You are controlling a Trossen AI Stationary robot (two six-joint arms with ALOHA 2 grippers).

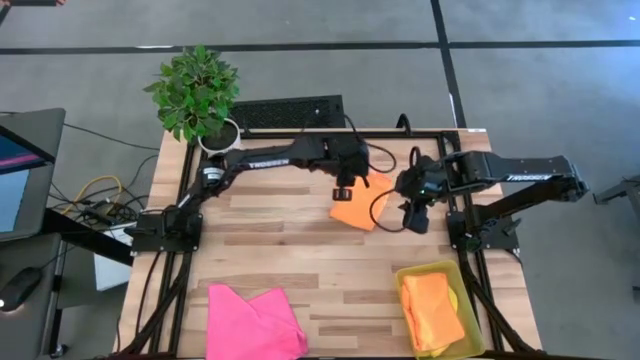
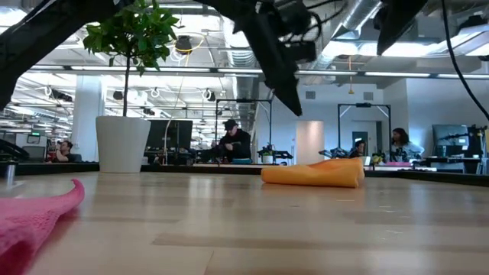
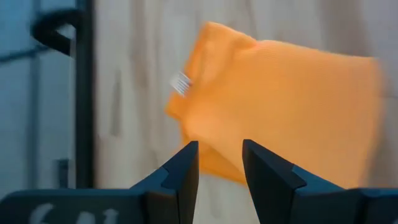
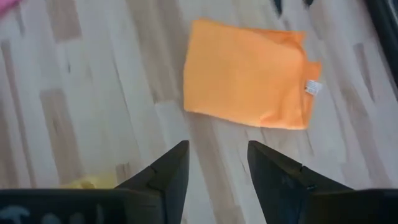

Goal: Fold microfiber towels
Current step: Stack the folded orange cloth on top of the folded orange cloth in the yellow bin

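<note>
**Pale wood, four towels in sight**

Pale wood planks made up the table (image 1: 300,250), with grey floor around it and an open office with seated people beyond. One potted plant (image 1: 197,95) stood at a far corner. One folded orange towel (image 1: 361,207) lay mid-table, one pink towel (image 1: 253,322) at the near edge, one orange and one yellow towel (image 1: 432,312) inside the yellow bin (image 1: 405,272). Left gripper (image 3: 219,163) and right gripper (image 4: 217,163) hung above the folded towel, fingers parted, holding nothing.

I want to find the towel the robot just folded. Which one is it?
Look at the far side of the wooden table, between the two robot arms. The folded orange towel lies flat there, apart from everything. The other orange towel sits in the yellow bin, and the pink towel is crumpled at the near edge.
</note>
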